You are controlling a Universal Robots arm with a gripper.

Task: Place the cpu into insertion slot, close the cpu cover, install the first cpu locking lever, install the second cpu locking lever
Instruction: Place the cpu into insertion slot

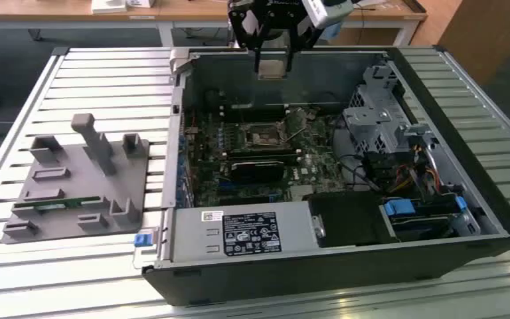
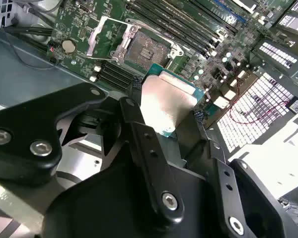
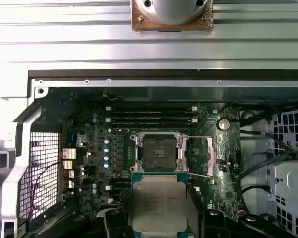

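On the slatted tabletop (image 1: 104,73) lies an open computer case (image 1: 481,166); above it, the jaws are closed on the cpu (image 1: 271,66).

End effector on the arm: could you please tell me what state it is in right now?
The end effector: closed, holding the flat square CPU with the silvery-tan metal top.

Silvery-tan cpu (image 2: 166,101) held aloft, apart from insertion slot (image 3: 158,152); slot bare, dark-centred; cpu cover (image 2: 97,34) swung open beside it.
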